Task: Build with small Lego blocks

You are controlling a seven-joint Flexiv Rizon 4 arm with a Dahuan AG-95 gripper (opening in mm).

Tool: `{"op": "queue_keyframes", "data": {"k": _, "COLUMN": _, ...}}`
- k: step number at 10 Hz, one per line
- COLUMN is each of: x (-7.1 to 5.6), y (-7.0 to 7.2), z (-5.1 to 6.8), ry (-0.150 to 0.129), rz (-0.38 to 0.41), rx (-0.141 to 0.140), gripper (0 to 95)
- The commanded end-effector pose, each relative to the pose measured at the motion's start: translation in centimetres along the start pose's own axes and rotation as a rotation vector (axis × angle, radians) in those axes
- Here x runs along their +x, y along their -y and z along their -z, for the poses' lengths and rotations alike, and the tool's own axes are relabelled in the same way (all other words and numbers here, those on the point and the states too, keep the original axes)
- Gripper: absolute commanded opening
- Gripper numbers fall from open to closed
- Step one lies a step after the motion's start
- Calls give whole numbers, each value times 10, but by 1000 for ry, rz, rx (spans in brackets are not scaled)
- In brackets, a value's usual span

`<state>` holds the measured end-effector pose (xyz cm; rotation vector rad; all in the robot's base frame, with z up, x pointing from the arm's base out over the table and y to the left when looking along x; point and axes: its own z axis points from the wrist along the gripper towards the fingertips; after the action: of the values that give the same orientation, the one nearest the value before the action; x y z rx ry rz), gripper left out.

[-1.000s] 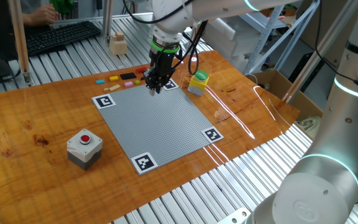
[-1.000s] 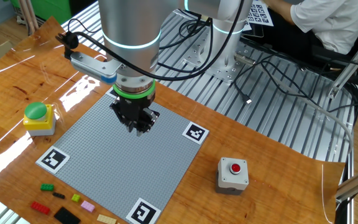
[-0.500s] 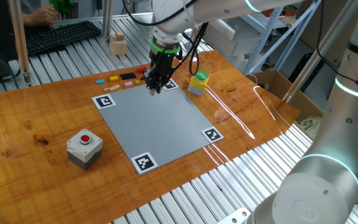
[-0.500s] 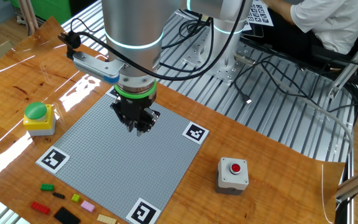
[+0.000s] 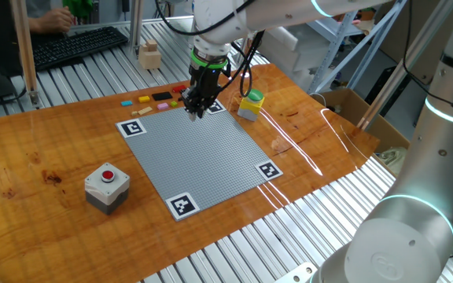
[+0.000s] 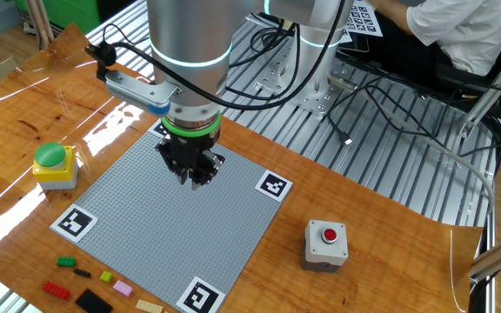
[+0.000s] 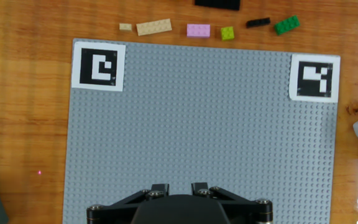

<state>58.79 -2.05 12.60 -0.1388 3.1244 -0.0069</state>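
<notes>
The gripper (image 6: 192,180) is pointed straight down over the grey studded plate (image 6: 146,217), near the middle of the plate. The fingers (image 5: 196,109) are slightly spread and not pinching anything. The small Lego blocks (image 7: 198,30) are laid in a loose row on the wooden surface (image 5: 53,157), just beyond one edge of the plate, none resting on it. In the hand view a tan brick (image 7: 154,27), a pink brick, a yellow-green brick (image 7: 228,33), a thin black piece (image 7: 258,22) and a green brick (image 7: 287,25) are seen along that edge. Printed square markers (image 7: 98,65) are fixed at the plate's corners. A grey box with a red button (image 6: 326,242) is set on the surface near another edge.
</notes>
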Motion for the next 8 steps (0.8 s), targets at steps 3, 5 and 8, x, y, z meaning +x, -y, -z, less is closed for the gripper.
{"op": "queue_keyframes", "data": {"k": 3, "x": -43, "y": 14, "z": -16, "ry": 5, "rz": 21, "rx": -14, "gripper": 190}}
{"op": "queue_keyframes", "data": {"k": 5, "x": -65, "y": 25, "z": -26, "ry": 15, "rz": 38, "rx": -16, "gripper": 190}}
{"op": "queue_keyframes", "data": {"k": 8, "x": -90, "y": 36, "z": -36, "ry": 18, "rz": 35, "rx": -28, "gripper": 190}}
